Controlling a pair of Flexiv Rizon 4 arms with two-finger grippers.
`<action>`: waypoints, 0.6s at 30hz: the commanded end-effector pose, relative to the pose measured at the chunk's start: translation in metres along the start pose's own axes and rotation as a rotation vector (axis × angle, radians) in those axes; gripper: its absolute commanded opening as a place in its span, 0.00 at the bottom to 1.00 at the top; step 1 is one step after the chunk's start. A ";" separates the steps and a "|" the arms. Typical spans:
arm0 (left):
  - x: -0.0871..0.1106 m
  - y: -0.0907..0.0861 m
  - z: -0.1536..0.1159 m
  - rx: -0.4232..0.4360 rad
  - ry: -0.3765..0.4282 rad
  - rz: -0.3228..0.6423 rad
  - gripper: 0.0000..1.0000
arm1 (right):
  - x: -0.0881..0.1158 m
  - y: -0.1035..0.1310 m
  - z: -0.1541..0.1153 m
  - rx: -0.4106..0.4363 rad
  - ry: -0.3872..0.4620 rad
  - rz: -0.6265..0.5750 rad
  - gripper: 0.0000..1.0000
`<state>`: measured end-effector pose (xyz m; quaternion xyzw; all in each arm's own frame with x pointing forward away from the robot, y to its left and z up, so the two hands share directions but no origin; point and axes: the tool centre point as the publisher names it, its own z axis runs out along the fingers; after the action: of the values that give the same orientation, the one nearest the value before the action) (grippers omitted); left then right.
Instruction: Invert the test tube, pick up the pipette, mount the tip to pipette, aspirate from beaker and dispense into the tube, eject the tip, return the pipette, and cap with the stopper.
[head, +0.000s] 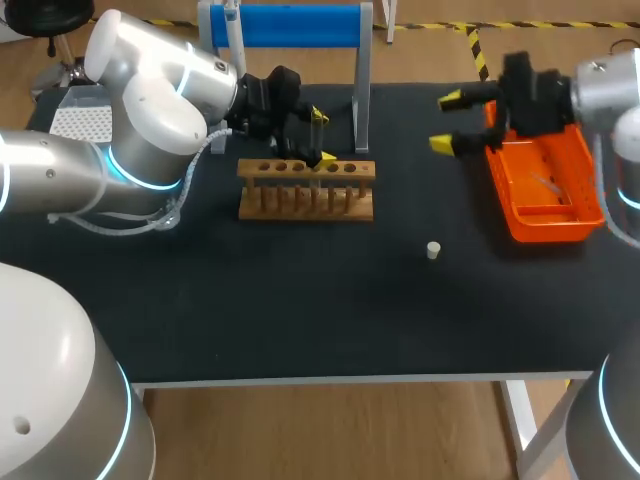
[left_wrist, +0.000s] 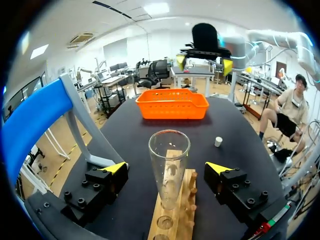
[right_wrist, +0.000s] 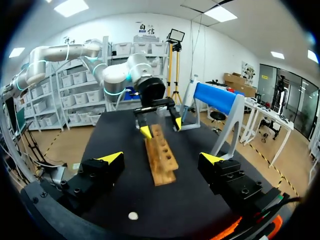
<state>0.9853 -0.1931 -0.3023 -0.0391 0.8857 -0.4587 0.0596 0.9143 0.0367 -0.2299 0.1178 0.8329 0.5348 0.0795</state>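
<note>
**Left tool (left_wrist: 166, 168) hanging open around the upright tube (left_wrist: 169, 165)**

Both its yellow-tipped fingers are standing spread, one to each side of the glass tube, and neither is touching it. The tube is sitting in a hole of the wooden rack (left_wrist: 186, 200) on the table (head: 300, 300). Its long axis is running straight up, open mouth uppermost, so a pinch would be coming in square across its side. This tool is by far the nearer one. The right tool (head: 447, 122), also gaping with nothing in it, is hovering well apart, just beside the orange basket (head: 560, 228). A small white stopper (head: 433, 250) is lying on the table between rack and basket.
</note>
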 end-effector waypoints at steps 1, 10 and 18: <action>0.000 0.000 0.000 -0.002 0.001 -0.001 1.00 | 0.057 -0.016 -0.056 -0.016 -0.032 0.003 1.00; 0.000 0.000 0.000 -0.002 0.001 -0.001 1.00 | 0.092 -0.068 -0.048 0.008 -0.056 0.059 1.00; 0.000 0.000 0.000 -0.002 0.001 -0.001 1.00 | 0.105 -0.102 -0.036 0.029 -0.125 0.075 1.00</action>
<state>0.9852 -0.1931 -0.3023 -0.0392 0.8857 -0.4587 0.0596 0.8037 -0.0121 -0.2993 0.1686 0.8338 0.5190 0.0837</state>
